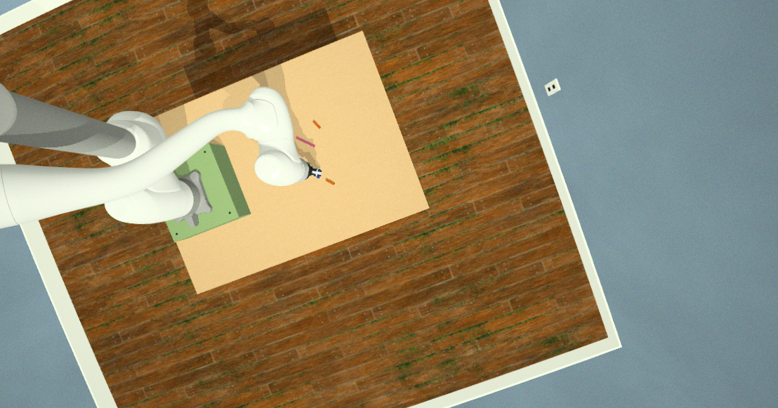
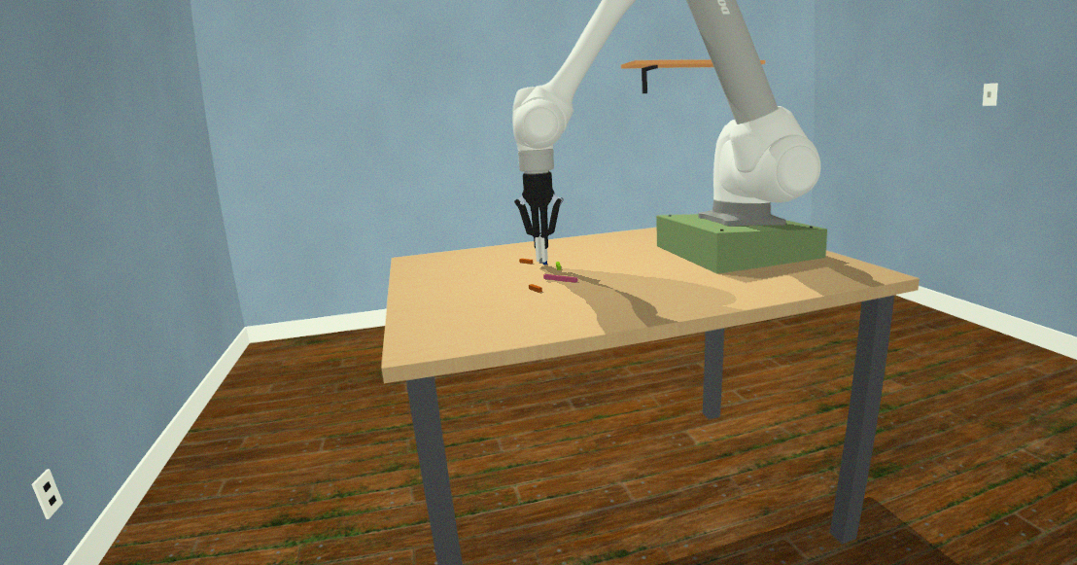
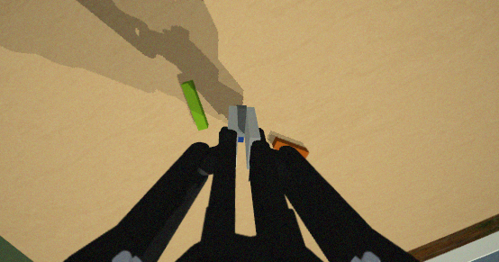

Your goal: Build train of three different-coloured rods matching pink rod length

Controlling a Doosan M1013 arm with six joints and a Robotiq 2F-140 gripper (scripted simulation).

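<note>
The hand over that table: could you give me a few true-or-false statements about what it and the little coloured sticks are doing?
1. The hand is shut on a grey stick. True.
2. The lime stick is held in the hand. False: it lies on the table, apart from the hand.
3. Two orange sticks lie on the table. True.
4. The pink stick touches the lime stick. False: they lie apart.

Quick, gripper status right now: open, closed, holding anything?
Gripper: closed on the grey rod, held upright just above the table.
</note>
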